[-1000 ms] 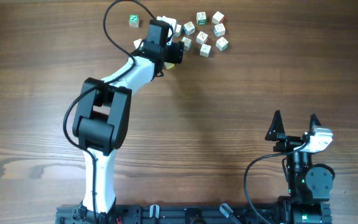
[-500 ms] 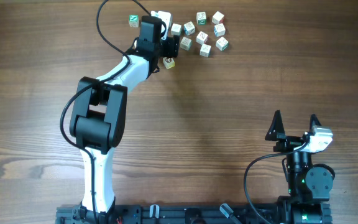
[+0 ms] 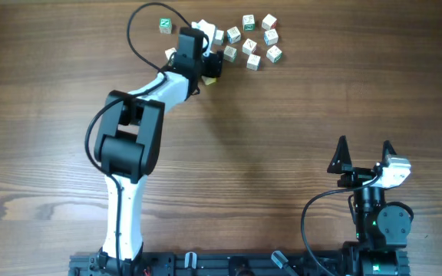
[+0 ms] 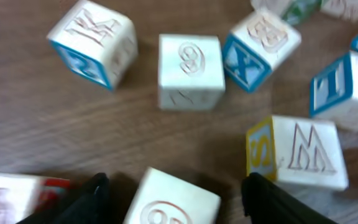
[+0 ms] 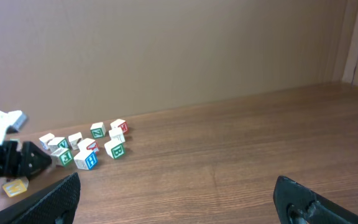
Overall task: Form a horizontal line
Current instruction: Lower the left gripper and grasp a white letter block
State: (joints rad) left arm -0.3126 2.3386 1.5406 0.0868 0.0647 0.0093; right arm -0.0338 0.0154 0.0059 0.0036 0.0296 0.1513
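No straight touching row of cubes shows; the white lettered cubes (image 3: 250,42) lie loose at the table's far edge. My left gripper (image 3: 212,63) is at the left end of this scatter. In the left wrist view it (image 4: 176,186) is open, with a white cube with a red round mark (image 4: 173,205) between its fingers and a gap on each side. Beyond it lie a K cube (image 4: 95,40), a 9 cube (image 4: 191,68), an X cube (image 4: 260,46) and a yellow-sided M cube (image 4: 300,152). My right gripper (image 3: 364,153) is open and empty at the near right.
A green-marked cube (image 3: 164,25) sits apart, left of the left gripper. The left arm's black cable (image 3: 140,23) loops over the table's far left. In the right wrist view (image 5: 179,205) the cubes (image 5: 86,149) lie far off at the left.
My left gripper swung a little to the left, then back to the right at the left end of the cubes. The right arm has not moved.
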